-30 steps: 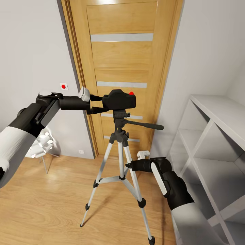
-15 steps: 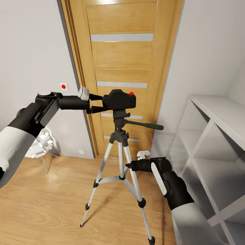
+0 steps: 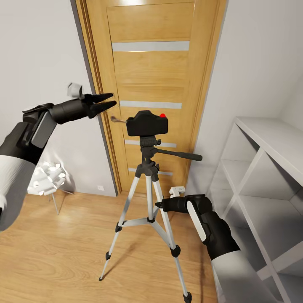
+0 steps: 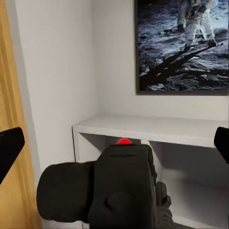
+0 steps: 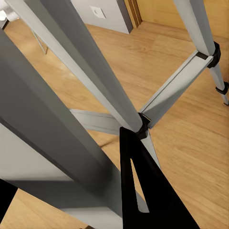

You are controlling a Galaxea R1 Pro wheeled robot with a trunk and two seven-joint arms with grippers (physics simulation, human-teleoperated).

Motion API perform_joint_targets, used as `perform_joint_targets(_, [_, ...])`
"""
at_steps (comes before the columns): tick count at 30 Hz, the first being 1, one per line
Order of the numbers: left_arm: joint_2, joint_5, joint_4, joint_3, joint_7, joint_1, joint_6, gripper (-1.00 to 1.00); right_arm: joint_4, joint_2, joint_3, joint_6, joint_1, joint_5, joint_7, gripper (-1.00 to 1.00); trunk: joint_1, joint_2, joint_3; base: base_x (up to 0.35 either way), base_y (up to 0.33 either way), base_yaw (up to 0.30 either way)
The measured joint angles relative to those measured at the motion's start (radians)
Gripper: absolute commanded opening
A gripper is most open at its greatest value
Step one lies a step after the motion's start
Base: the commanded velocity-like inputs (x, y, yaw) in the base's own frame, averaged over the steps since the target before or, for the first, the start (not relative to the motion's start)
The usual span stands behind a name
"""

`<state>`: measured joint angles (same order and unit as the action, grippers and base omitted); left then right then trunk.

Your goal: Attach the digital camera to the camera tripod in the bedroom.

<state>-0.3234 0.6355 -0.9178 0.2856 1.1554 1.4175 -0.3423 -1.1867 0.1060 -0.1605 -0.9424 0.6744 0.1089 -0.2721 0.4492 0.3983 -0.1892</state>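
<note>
Since 0.5 s ago left end effector let go of the digital camera and pulled up and away, fingers apart, empty. Camera sits on camera tripod head, by the door. Right end effector is at a tripod leg; grip state can't be told. Risk: a bump there could topple the tripod w/ camera. Camera's long axis is level, crosswise; lens seems to face the door.

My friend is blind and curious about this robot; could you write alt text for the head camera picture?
A small black digital camera with a red dot sits on top of a silver-legged camera tripod before an oak door. The left gripper hangs open in the air up and to the left of it, while the right gripper reaches the tripod's legs lower down.
</note>
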Motion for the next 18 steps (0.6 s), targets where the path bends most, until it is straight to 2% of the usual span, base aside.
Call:
perform_joint_targets(6, [-0.006, 0.013, 0.035, -0.017, -0.009, 0.0, -0.007, 1.0, 0.0, 0.0, 0.0, 0.0, 0.0, 0.0, 0.0, -1.0, 0.0, 0.0, 0.0, 0.0, 0.0, 0.0])
perform_joint_targets(10, [-0.007, 0.013, 0.125, -0.019, -0.025, 0.0, -0.012, 1.0, -0.001, 0.0, 0.0, -0.001, 0.0, 0.0, 0.0, -1.0, 0.0, 0.0, 0.0, 0.0, 0.0, 0.0])
perform_joint_targets(17, [-0.005, 0.016, 0.417, -0.02, -0.126, 0.0, -0.011, 1.0, -0.001, 0.0, 0.0, -0.001, 0.0, 0.0, 0.0, -1.0, 0.0, 0.0, 0.0, 0.0, 0.0, 0.0])
perform_joint_targets(18, [-0.002, 0.017, 0.511, -0.019, -0.157, 0.0, -0.011, 1.0, 0.0, 0.0, 0.0, 0.0, 0.0, 0.0, 0.0, -1.0, 0.0, 0.0, 0.0, 0.0, 0.0, 0.0])
